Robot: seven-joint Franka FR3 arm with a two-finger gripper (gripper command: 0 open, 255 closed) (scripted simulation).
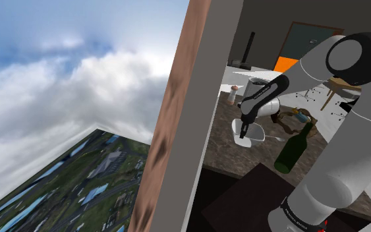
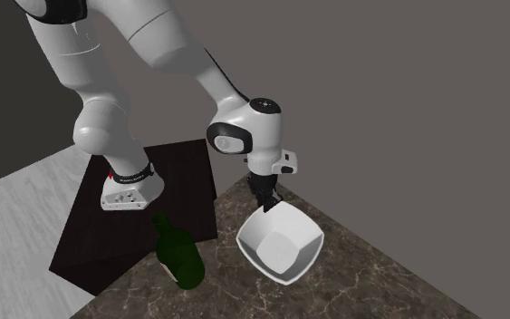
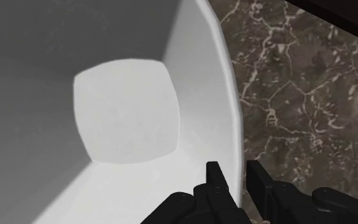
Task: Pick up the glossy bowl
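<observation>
White squarish bowl (image 2: 280,243), sloped walls, flat base

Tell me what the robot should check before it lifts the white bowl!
1. Gripper at the bowl rim: ok, one finger inside, one outside.
2. Fingers clasping the rim: ok, they look shut on it.
3. Bowl empty: ok, nothing lies inside.
4. Green bottle out of the way: ok, it stands beside the bowl, apart from it.
5. Grip firm enough for lifting: cannot tell, since it holds just one edge.
</observation>
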